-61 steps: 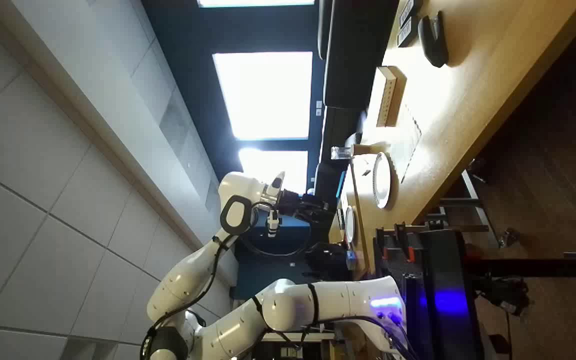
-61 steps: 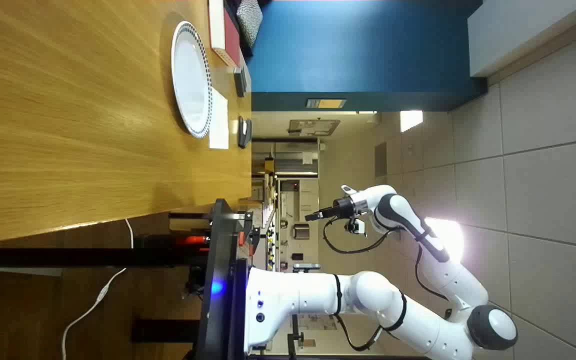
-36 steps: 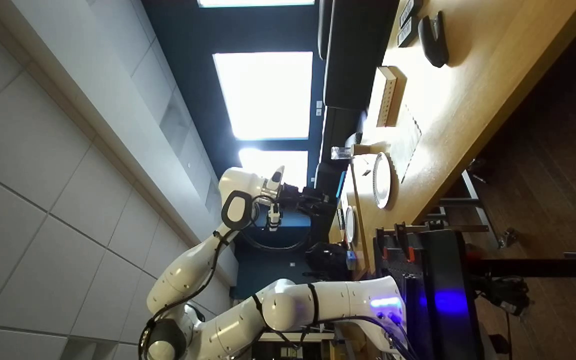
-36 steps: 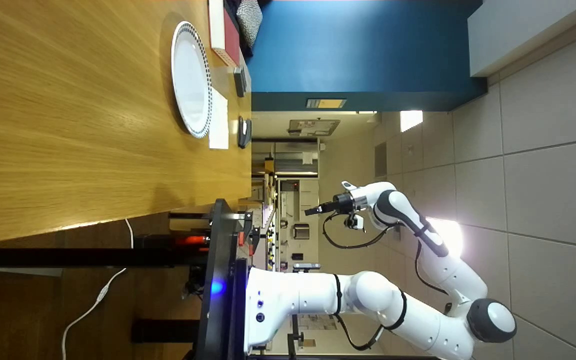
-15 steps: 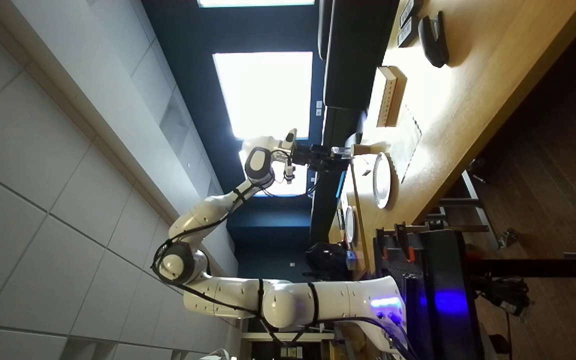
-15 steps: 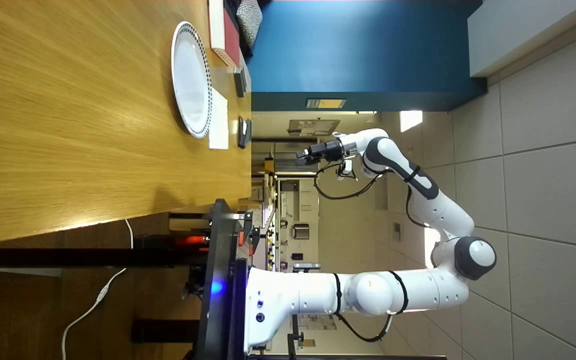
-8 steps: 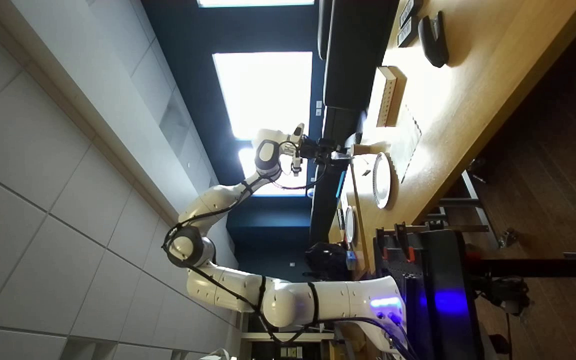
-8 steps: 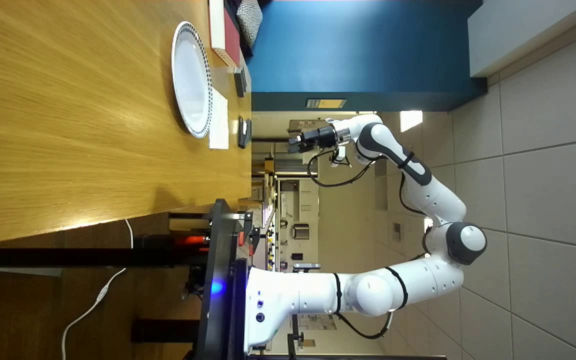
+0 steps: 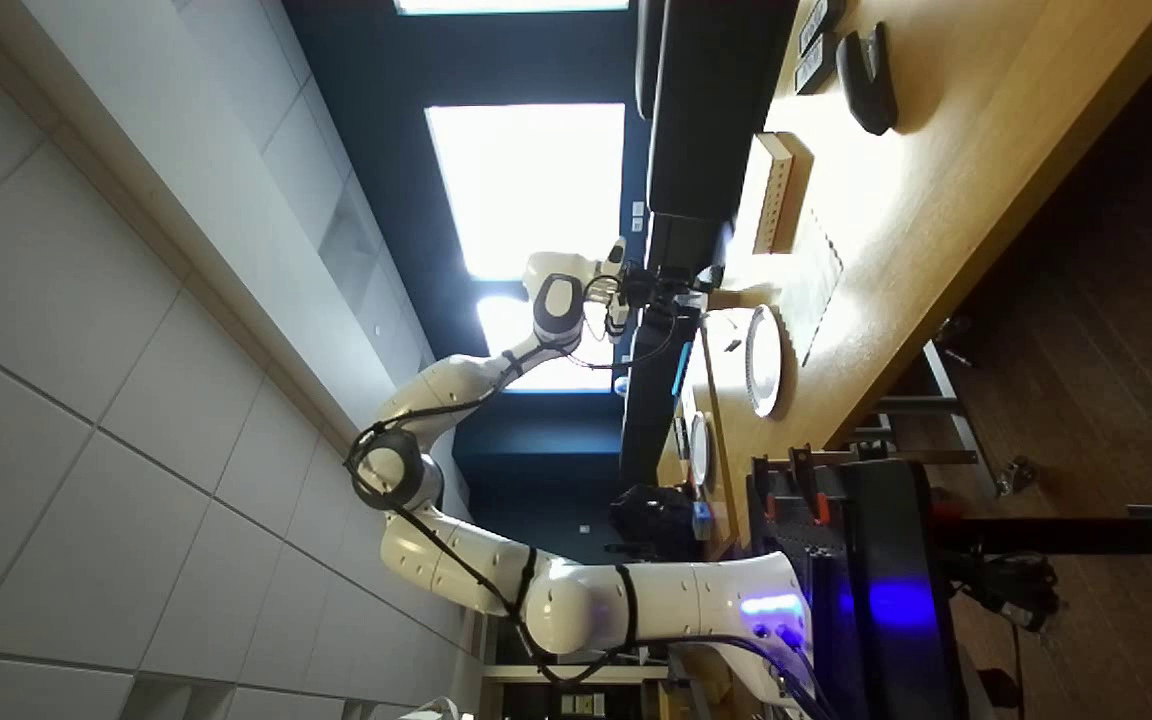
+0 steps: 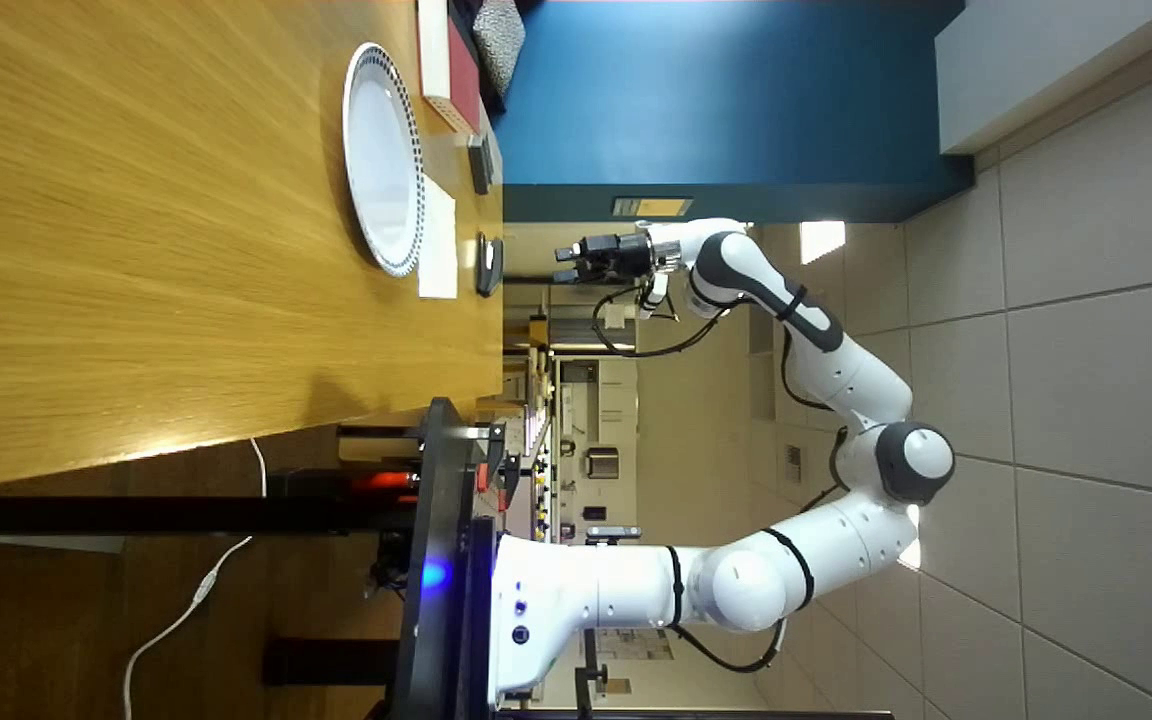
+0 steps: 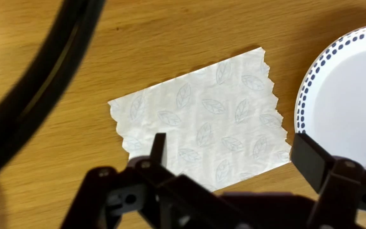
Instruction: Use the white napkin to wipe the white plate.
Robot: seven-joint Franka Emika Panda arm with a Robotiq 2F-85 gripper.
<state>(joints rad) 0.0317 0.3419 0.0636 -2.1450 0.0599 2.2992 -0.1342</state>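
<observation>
Lower and further out over the wooden counter (image 10: 186,250) than half a second ago, my white arm (image 10: 841,550) now stretches forward. Its black hand (image 11: 230,140) hangs above the counter, and I can see that its two fingers (image 11: 311,162) stand wide apart. On the counter, at the right side of the wrist view, lies the white plate (image 11: 354,105), partly cut off there, with blue dots along its rim. Just beside it, the white napkin (image 11: 205,117) lies flat; it carries a leaf pattern, appears between the fingers, and its lower part is partly hidden behind the hand. Near the napkin, in an exterior view, I notice a cream boxy block (image 9: 774,195), and further along a dark stapler (image 9: 866,105) with two small dark blocks (image 9: 814,65) next to it.
</observation>
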